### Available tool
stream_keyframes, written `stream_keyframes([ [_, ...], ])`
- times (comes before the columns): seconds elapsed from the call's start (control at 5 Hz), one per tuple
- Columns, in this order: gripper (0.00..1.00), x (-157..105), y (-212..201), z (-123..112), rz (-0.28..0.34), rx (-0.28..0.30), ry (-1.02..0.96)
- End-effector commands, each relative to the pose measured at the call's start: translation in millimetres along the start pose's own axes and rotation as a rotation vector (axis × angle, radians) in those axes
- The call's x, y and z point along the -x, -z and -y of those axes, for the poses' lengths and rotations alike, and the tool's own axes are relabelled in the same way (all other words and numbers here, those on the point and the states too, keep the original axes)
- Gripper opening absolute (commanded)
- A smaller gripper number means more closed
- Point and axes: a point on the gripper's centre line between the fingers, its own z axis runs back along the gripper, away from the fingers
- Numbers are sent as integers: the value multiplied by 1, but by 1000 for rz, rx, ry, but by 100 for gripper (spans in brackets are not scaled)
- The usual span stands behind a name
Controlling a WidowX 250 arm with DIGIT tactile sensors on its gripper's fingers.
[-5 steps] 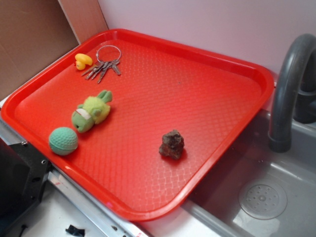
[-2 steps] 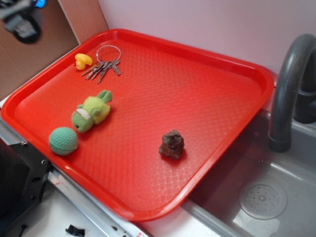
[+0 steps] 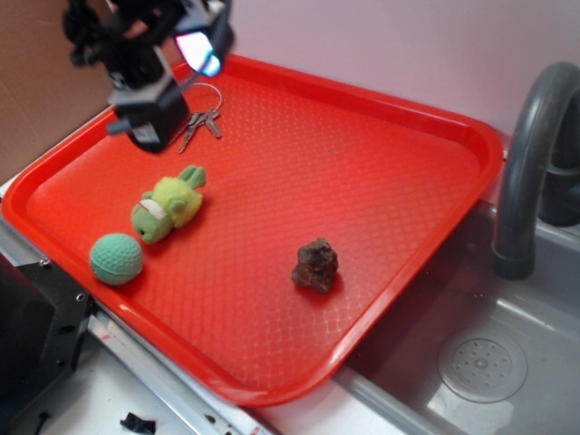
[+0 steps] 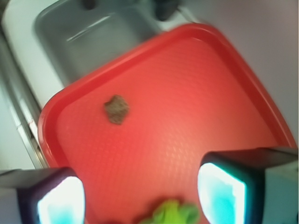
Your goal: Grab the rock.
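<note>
The black robot gripper [image 4: 140, 191] is seen spread wide and empty above the red plastic tray's [image 3: 426, 118] far-left corner. The dark lumpy rock [image 3: 315, 265] lies well apart, near the tray's front-right edge. The jaws should be centred over it before descent.

Arm [image 3: 136, 41]: black, blocky housing with dark cabling bunched at the top, blurred in the exterior view. Gripper [image 4: 140, 196]: two broad fingers [image 4: 233, 186] with dark casings and pale, glossy cyan-white pads. No screws or markings legible in either view.
</note>
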Motion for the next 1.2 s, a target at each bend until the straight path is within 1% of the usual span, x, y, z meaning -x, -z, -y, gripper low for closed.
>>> stream_keyframes([
  [0.0,100,-27,52,19,-68,36,222],
  [0.2,100,-34,75,25,-83,81,244],
  [0.4,100,-36,101,27,-179,67,213],
  [0.6,100,-36,120,28,-230,77,196],
  [0.8,100,-36,130,33,-238,100,222],
  [1.0,34,-40,133,34,-285,54,191],
])
